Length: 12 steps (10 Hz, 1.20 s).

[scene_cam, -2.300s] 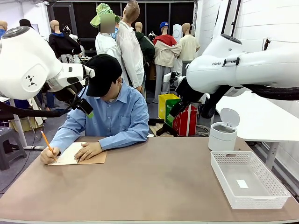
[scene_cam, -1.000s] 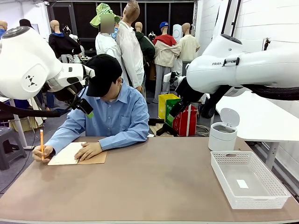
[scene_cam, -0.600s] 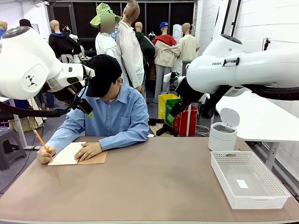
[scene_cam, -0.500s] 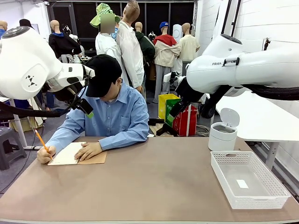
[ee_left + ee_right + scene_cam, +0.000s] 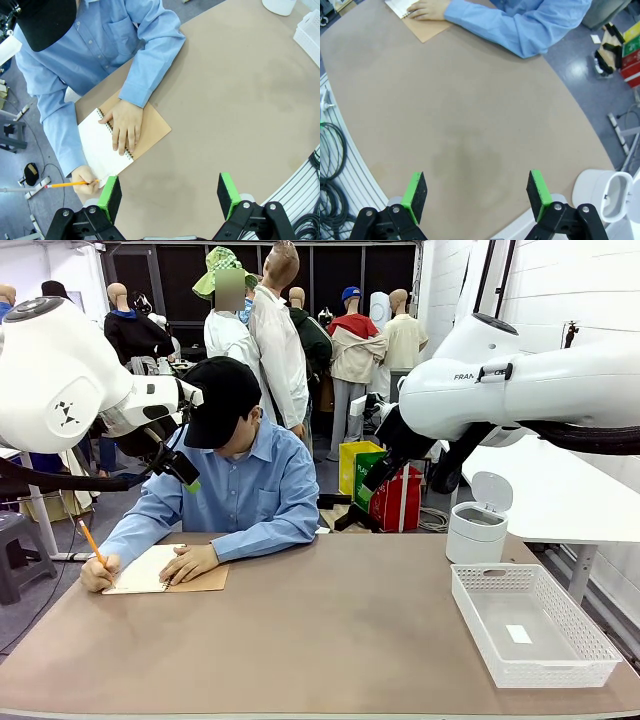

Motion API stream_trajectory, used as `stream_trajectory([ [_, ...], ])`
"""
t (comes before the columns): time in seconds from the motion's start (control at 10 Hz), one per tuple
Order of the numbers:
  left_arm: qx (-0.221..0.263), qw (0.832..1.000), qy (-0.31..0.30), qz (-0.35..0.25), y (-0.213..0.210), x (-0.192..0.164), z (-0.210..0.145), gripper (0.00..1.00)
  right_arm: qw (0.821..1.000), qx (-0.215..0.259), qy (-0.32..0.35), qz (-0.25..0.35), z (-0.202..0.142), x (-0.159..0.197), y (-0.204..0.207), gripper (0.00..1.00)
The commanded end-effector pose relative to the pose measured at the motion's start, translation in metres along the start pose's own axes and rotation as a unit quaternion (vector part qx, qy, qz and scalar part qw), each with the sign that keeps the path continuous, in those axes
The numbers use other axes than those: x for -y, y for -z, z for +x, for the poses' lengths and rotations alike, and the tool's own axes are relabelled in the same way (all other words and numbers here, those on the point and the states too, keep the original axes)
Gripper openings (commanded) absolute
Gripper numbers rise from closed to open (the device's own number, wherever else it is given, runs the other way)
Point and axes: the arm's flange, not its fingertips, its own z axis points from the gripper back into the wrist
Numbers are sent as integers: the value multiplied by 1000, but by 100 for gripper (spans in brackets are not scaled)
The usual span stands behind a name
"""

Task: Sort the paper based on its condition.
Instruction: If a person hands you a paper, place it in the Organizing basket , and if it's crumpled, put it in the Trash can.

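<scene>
The paper is out of view as loose sheets; the one white page here belongs to a spiral notebook (image 5: 148, 568) (image 5: 98, 146) at the table's far left. A person holds it flat with one hand (image 5: 123, 126) and writes on it with an orange pencil (image 5: 92, 542) (image 5: 69, 185). My left gripper (image 5: 170, 190) hangs high above the table near the notebook, open, nothing between its green pads. My right gripper (image 5: 477, 192) hovers open over the bare middle of the table, also holding nothing. A corner of the notebook (image 5: 400, 7) lies far ahead of it.
A white mesh basket (image 5: 468, 612) stands at the right with a tiny white scrap (image 5: 518, 634) inside. Behind it is a small white bin (image 5: 475, 532) (image 5: 601, 192) with its lid up. The brown tabletop (image 5: 330, 640) lies bare between notebook and basket.
A second ago the person's pencil hand was lifted off to the left; it has returned to the page edge and writes. Both arms have stayed still.
</scene>
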Motion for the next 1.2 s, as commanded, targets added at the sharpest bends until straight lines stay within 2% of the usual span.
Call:
stream_trajectory([
  [0.0, 2, 1000, 3, -2, -1, -1, 0, 100, 1000, -1, 2, -1, 0, -1, 1, 100],
  [1.1, 2, 1000, 3, -2, -1, -1, 0, 100, 1000, -1, 2, -1, 0, -1, 1, 100],
])
